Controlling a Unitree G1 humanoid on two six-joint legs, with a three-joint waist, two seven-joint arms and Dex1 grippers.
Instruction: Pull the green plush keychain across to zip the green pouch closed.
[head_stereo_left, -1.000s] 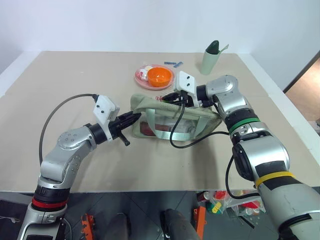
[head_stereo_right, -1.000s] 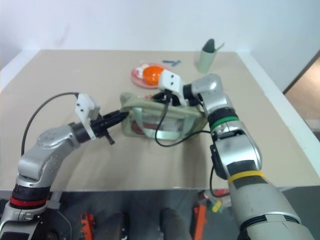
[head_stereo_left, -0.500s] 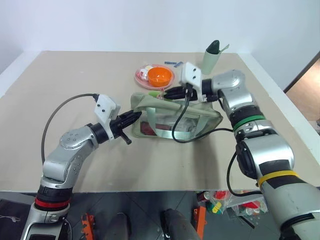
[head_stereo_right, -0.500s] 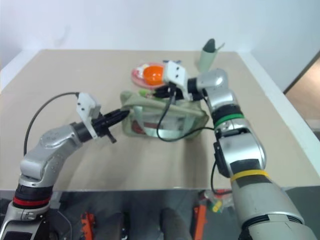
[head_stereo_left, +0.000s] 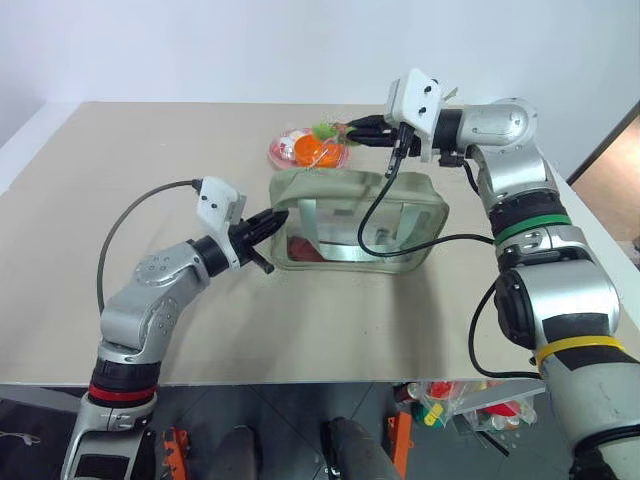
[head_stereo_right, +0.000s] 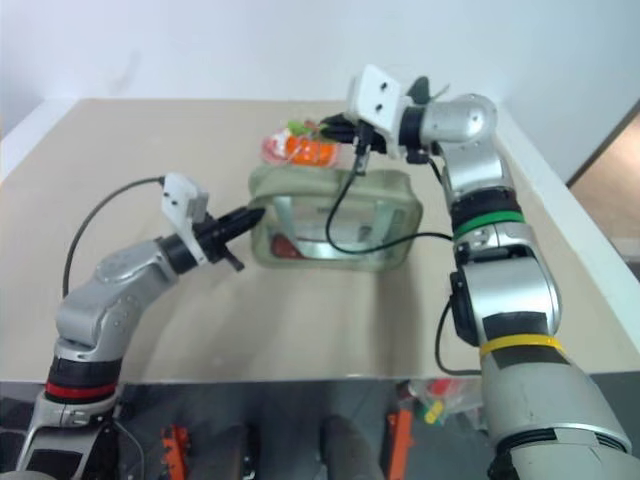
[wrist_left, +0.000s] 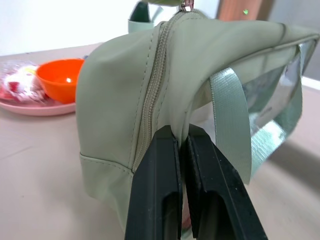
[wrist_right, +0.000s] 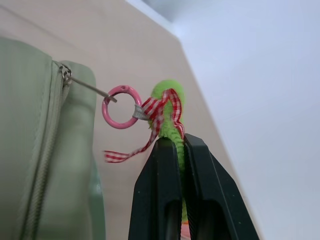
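Right pincer (wrist_right: 172, 145) clamping green plush keychain (wrist_right: 169, 107), left pincer (wrist_left: 181, 145) pinching green pouch (wrist_left: 150, 90)

Pouch (head_stereo_left: 358, 215) pale sage green, clear window sides, matching sage strap. Keychain (wrist_right: 167, 107) lime green, red-white gingham ribbon, pink ring (wrist_right: 119, 106). Bowl (wrist_left: 61, 77) bright orange on pink plate (wrist_left: 30, 108). Gripper fingers (wrist_left: 155, 190) black. Table (head_stereo_left: 150, 150) beige, cup (head_stereo_right: 415, 95) sage green.

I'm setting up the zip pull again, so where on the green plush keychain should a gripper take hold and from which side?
Grip the green plush keychain on its fuzzy stem, just below the gingham bow, coming from the end away from the pink ring. The stem is thin enough to pinch, and that leaves the ring and its link to the zipper free, probably letting a pull run straight along the green pouch.
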